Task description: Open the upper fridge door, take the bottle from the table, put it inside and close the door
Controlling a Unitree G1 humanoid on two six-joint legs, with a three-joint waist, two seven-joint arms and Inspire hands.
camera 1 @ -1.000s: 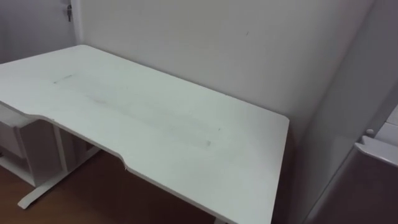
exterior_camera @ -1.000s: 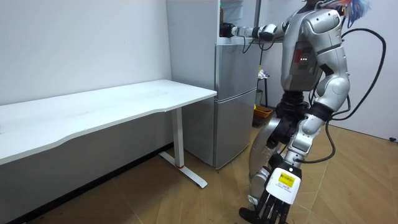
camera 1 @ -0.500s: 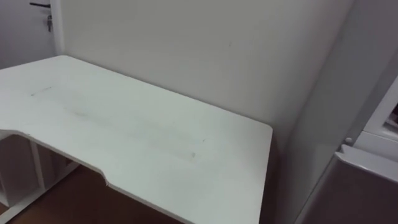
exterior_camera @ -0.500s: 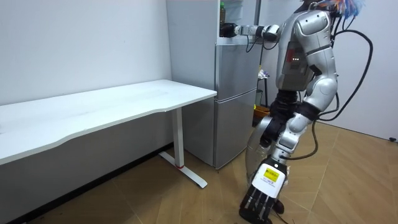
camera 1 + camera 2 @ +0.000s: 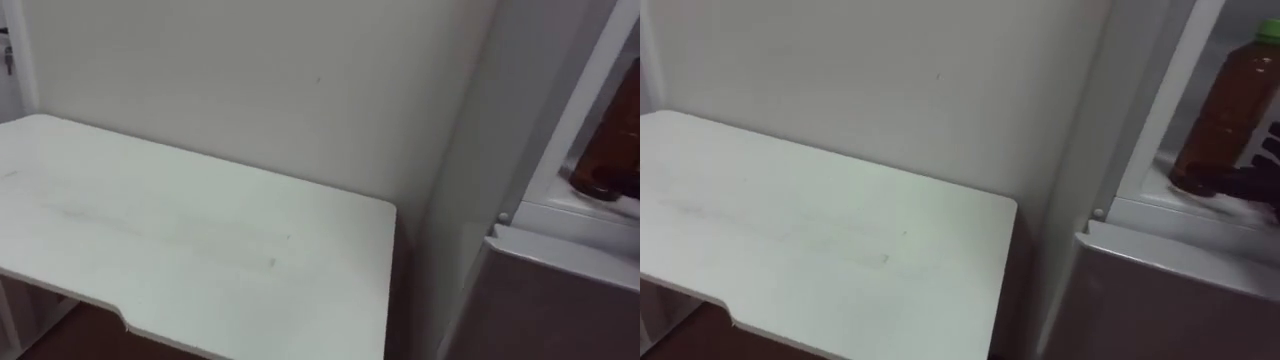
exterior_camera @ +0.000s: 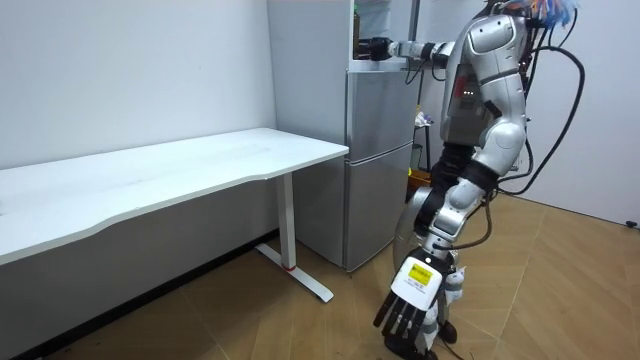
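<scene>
Robot at the fridge, one arm reaching into its upper compartment

Standing at the silver two-door fridge (image 6: pixel 380 160), the robot has its right hand (image 5: pixel 1262 180) inside the open upper compartment (image 5: pixel 1185 212), dark fingers (image 5: pixel 1220 186) open beside the base of a brown bottle with a green cap (image 5: pixel 1228 105), which stands upright on the compartment floor. The left hand (image 6: pixel 405 305) hangs low beside its legs, fingers straight and empty. Left of the fridge, a white rectangular tabletop (image 5: pixel 820 240) sits against the far wall.
</scene>
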